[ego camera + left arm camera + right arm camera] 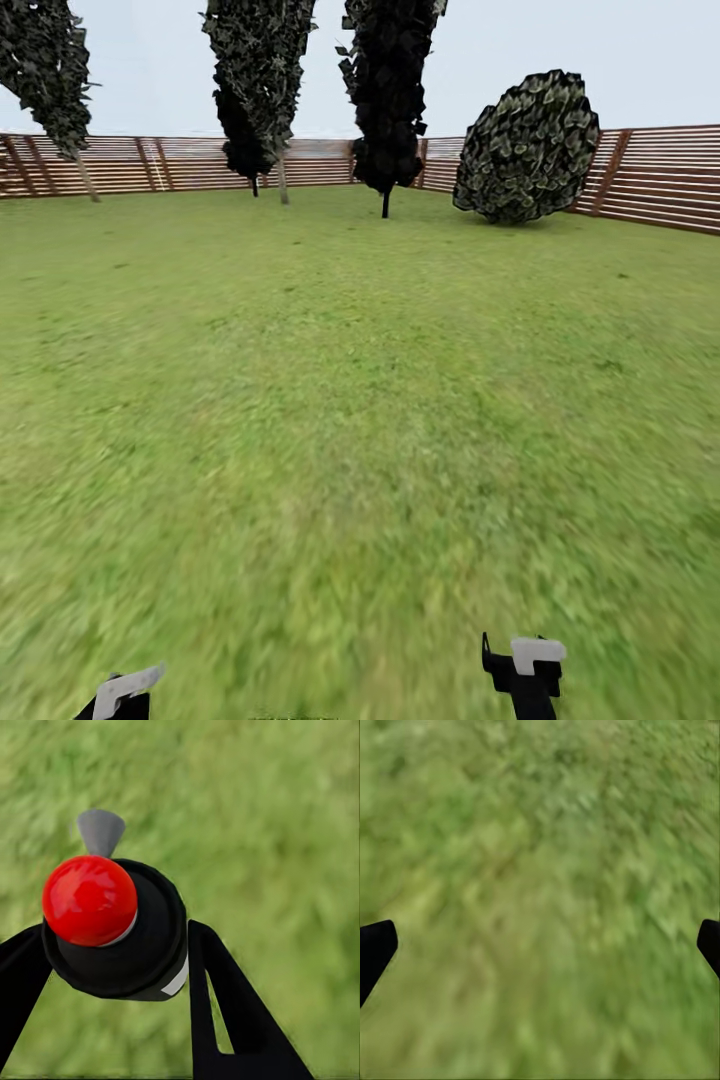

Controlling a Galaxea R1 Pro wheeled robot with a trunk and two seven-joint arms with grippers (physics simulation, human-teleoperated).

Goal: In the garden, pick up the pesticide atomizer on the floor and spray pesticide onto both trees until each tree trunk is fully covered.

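The pesticide atomizer (124, 937) sits between the two black fingers (225, 1012) of the left end effector (112, 967), which pinches its round black body from both sides. In the left wrist view its red ball-shaped top (90, 900) faces the camera, so its long axis runs roughly along the fingers, and a small grey cone-shaped nozzle (101, 832) juts from the far side of the body, pointing out over the grass floor (285, 832). In the head view the left end effector (122, 692) shows low at the bottom edge with a light grey piece on top, held close in front of the robot above the lawn. The right end effector (527, 668) hangs low on the other side, black with a pale block on top; in the right wrist view its finger tips (375, 949) stand wide apart at the picture's edges with nothing but blurred grass between them. Far across the garden lawn (360, 380), a brown slatted fence (660, 175) runs along the back, with several dark leafy trees (390, 90) and a round bush (528, 148) just in front of it.
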